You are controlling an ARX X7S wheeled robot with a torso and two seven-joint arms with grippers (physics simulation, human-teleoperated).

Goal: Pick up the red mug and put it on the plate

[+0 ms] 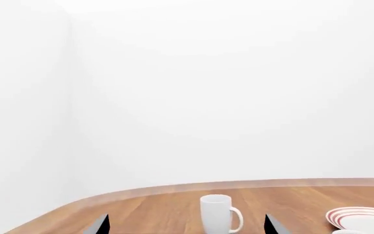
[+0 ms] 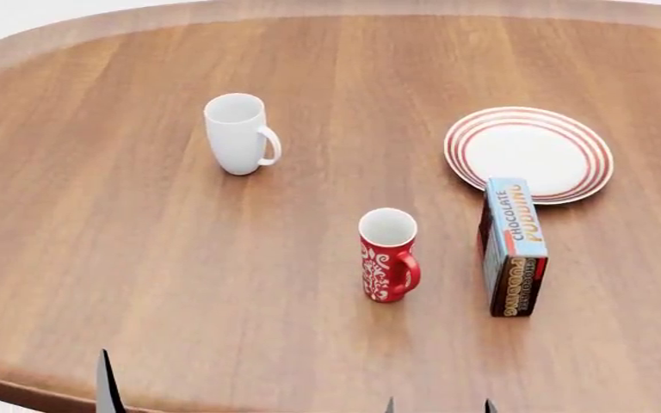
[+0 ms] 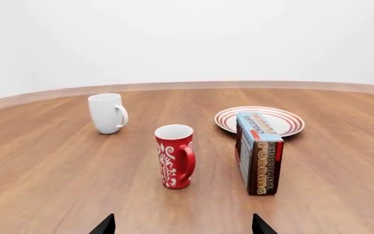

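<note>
The red mug with white swirls stands upright on the wooden table, handle toward the front right; it also shows in the right wrist view. The plate, white with red rings, lies at the back right and shows in the right wrist view and the left wrist view. My right gripper is open and empty at the table's front edge, short of the red mug. My left gripper is open and empty at the front left.
A plain white mug stands at the back left, also in the left wrist view. A chocolate pudding box stands between the red mug and the plate, a little short of the plate's front rim.
</note>
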